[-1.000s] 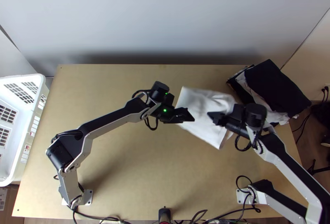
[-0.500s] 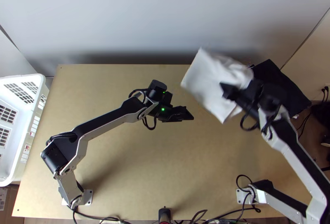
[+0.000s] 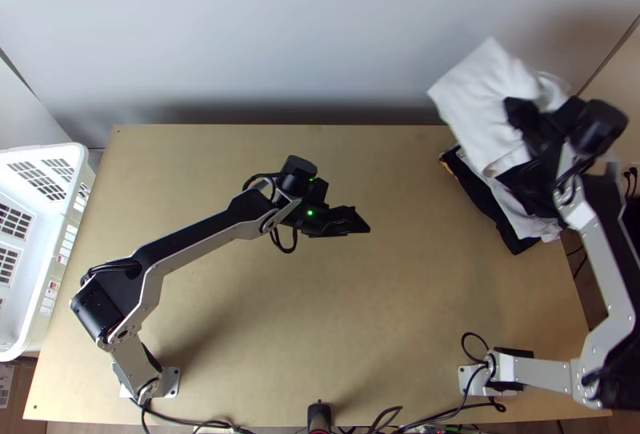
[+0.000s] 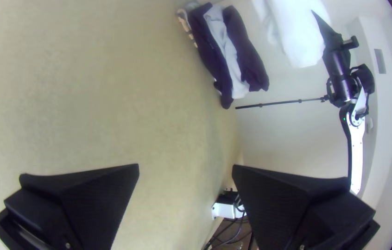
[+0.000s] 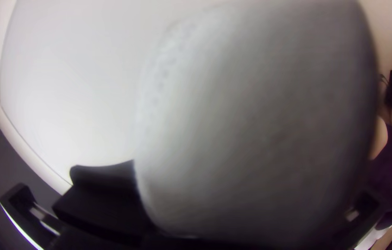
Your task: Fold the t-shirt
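Currently: one white t-shirt [image 3: 482, 97], folded to a compact, roughly four-cornered bundle, raised at the far right, over the far part of the pile of folded clothes [image 3: 486, 201].

Item, right pincer [image 3: 512, 113]: closed on the t-shirt near the bundle's side towards its own arm; the rest of the cloth spreads out from the grip.

Item, left pincer [image 4: 185, 165]: fingers set wide apart, nothing between them, poised above the middle of the surface [image 3: 280, 314].

Changes noted: a second ago the white bundle was beside the left pincer, right of the surface's middle. It has since been swept up and away to the far right by the right arm, turning slightly on the way. The left arm has drawn back only a little towards its own side. The pile, dark with a white layer, has kept its place.

Bearing on the task: folding looks finished or close to it; the step in hand appears to be stacking. Next called for, by judgement: settle the bundle squarely on the pile, then release gently. Hazards: unheld layers slipping open, or a corner folding under on landing.
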You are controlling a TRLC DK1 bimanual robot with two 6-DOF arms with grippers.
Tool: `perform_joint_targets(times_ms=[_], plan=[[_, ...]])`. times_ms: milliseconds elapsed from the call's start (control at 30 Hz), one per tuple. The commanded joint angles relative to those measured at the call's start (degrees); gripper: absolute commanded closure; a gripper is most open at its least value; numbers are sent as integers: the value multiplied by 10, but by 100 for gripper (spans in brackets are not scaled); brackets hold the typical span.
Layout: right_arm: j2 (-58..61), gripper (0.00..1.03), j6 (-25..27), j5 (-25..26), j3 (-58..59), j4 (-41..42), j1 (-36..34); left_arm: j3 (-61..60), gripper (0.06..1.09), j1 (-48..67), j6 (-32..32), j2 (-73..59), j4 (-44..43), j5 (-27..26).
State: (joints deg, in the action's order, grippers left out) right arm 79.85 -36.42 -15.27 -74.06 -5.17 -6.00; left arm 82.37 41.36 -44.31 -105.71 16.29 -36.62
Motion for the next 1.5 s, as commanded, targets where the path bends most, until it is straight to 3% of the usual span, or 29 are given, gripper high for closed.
perform_joint_targets(times_ms=[0, 233, 433, 633, 867, 1467], plan=[[58, 100, -20, -36, -84, -67, -91, -12, 11, -7, 3, 4, -4, 0], [72, 100, -28, -95, -122, -153, -159, -14, 11, -12, 4, 8, -7, 0], [56, 100, -37, -260, -115, -176, -236, -15, 11, -12, 4, 8, -12, -1], [68, 100, -43, -329, -105, -194, -292, -15, 11, -11, 4, 5, -14, -1], [106, 100, -50, -349, -91, -191, -299, -14, 11, -10, 3, 3, -16, -1], [191, 100, -60, -340, -75, -132, -312, -12, 11, -20, -3, 3, -20, 0]])
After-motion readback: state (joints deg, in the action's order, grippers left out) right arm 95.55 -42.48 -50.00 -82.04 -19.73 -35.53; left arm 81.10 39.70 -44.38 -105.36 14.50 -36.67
